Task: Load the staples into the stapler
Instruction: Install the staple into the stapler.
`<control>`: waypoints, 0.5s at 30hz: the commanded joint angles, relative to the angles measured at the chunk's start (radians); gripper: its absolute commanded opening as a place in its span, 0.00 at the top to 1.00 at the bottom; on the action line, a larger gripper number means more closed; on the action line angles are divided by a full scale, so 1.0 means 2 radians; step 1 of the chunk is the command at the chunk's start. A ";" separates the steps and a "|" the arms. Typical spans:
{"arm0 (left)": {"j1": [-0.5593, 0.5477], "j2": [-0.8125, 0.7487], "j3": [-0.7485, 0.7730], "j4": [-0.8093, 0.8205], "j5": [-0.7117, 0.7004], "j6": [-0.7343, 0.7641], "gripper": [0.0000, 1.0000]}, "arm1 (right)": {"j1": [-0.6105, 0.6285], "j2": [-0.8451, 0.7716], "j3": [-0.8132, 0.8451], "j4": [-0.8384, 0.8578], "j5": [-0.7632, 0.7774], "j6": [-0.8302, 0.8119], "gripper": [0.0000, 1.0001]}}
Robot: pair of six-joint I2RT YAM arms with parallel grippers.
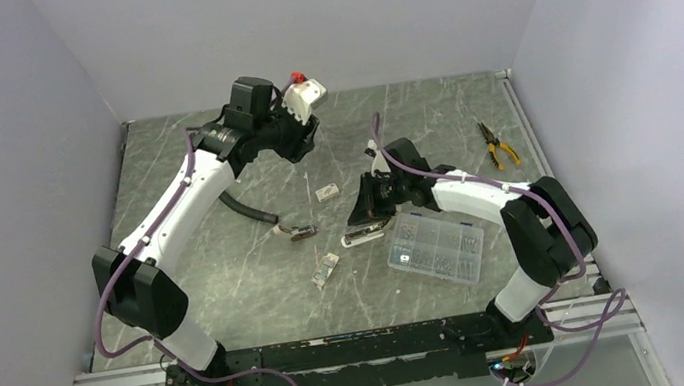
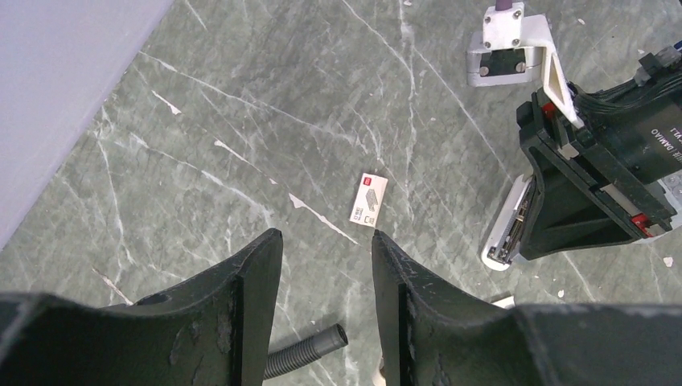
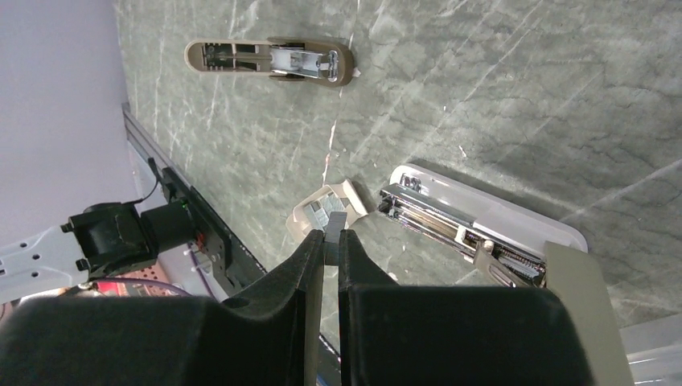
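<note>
**Pinching a strip of staples beside the opened stapler**

Lying on the green, white-veined marble-pattern table (image 1: 232,299), the small stapler (image 1: 364,236) sits right of centre, just left of a clear plastic compartment box (image 1: 437,248) of small metal bits. Its long axis runs roughly left to right across the table, tilted slightly away at the right end. It is open: a shiny chrome channel rests on a rounded white base (image 3: 482,229), with the channel's free end pointing left. The matte olive-grey top arm is swung back at the right end, nearest the box.

The right gripper (image 3: 331,236) hovers low beside the stapler's left end. Its black fingers are almost together, clamped on a small grey strip of staples (image 3: 336,219). Just beyond the fingertips lies a small beige open tray (image 3: 315,211) holding similar grey pieces.

A tan elongated shell (image 3: 269,62) with metal parts inside lies well apart to the left, its long axis roughly parallel to the stapler's.

The left gripper (image 2: 326,237) is raised over the far side of the table, its scuffed black fingers apart with nothing between them. Below it lie a small white carton (image 2: 368,199) with a red mark and a black ribbed hose (image 2: 310,347).

Pliers (image 1: 498,144) with orange-yellow handles lie at the far right.
</note>
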 commanded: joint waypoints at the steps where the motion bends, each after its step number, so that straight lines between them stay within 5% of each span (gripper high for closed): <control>1: 0.001 -0.014 0.004 0.015 0.010 -0.009 0.50 | 0.009 0.002 0.029 -0.020 0.029 -0.006 1.00; 15: 0.001 -0.026 -0.003 0.014 0.019 -0.011 0.49 | 0.038 0.023 0.039 -0.038 0.064 -0.002 1.00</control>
